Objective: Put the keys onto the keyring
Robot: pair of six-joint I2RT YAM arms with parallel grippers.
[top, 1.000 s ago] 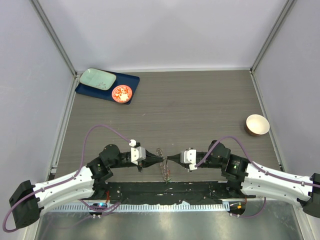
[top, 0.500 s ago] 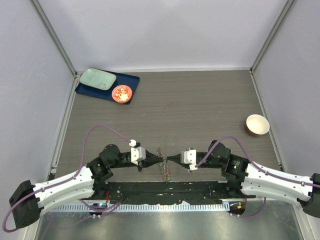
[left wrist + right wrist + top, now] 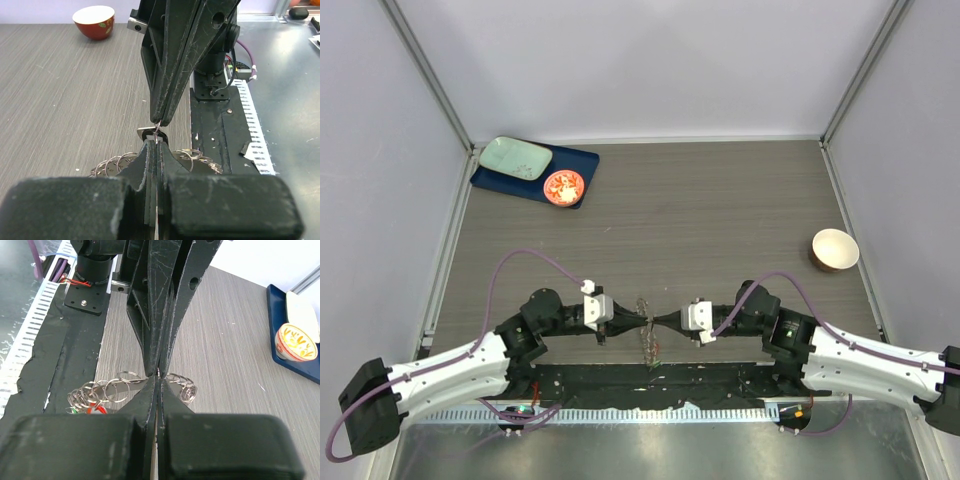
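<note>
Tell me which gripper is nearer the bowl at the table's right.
Right, narrowly. Both grippers meet tip to tip at the near middle, left of the bowl; the right gripper lies on the bowl's side, the left gripper just beyond it.

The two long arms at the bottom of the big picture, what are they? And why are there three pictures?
They are robot arms, each ending in a two-finger pincer. The big picture looks down from above; the other two come from a camera on each wrist. The left gripper and right gripper are both shut, tips meeting over the keyring, a bunch of silver rings with red and green keys in it. The keyring is held at their tips. Farther off on the table sit a bowl and a blue tray with a green plate and an orange dish.
</note>
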